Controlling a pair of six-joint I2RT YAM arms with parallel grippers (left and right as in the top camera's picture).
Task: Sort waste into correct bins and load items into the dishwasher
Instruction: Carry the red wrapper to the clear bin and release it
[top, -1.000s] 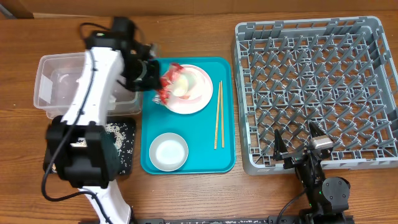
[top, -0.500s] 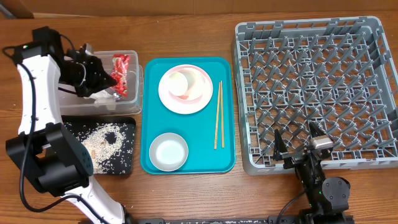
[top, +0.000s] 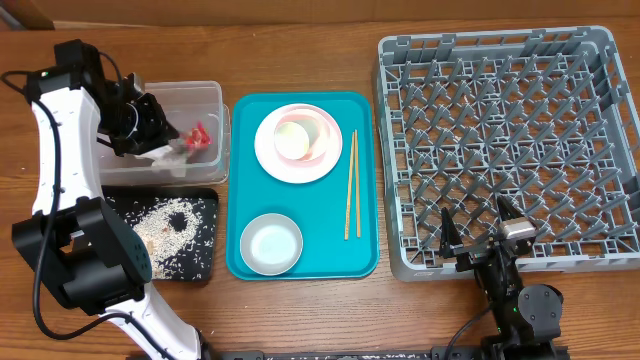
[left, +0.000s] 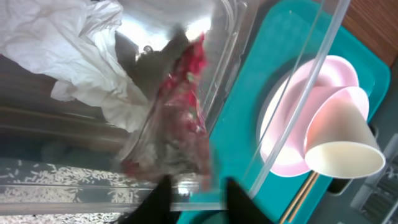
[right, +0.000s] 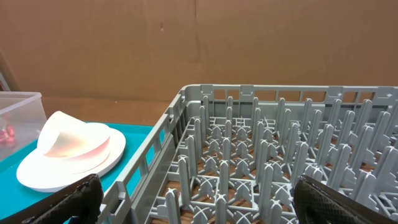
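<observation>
My left gripper (top: 168, 133) (left: 196, 186) is open above the clear tub (top: 212, 95). The red snack wrapper (top: 200, 135) (left: 181, 118) is inside the tub, blurred and free of my fingers, beside the white tissue (left: 62, 43). Rice grains lie on the black tray (top: 205, 262). The pink plate (top: 275, 160) (left: 273, 134) carries the pink bowl (left: 339, 78) and the tipped cream cup (left: 345, 143). The small white bowl (top: 271, 243) and the chopsticks (top: 350, 185) lie on the teal tray (top: 320, 210). My right gripper (top: 480, 238) (right: 199, 199) is open at the front edge of the grey dish rack (top: 505, 140) (right: 280, 155).
The teal tray sits between the tub and the dish rack. My left arm (top: 60, 150) reaches over the left side of the table, covering part of the tub. The wooden table (top: 300, 310) shows in front of the tray.
My left gripper carried the red wrapper from over the plate left to the clear tub, then let it go. The wrapper has dropped lower into the tub. The right arm has not moved.
</observation>
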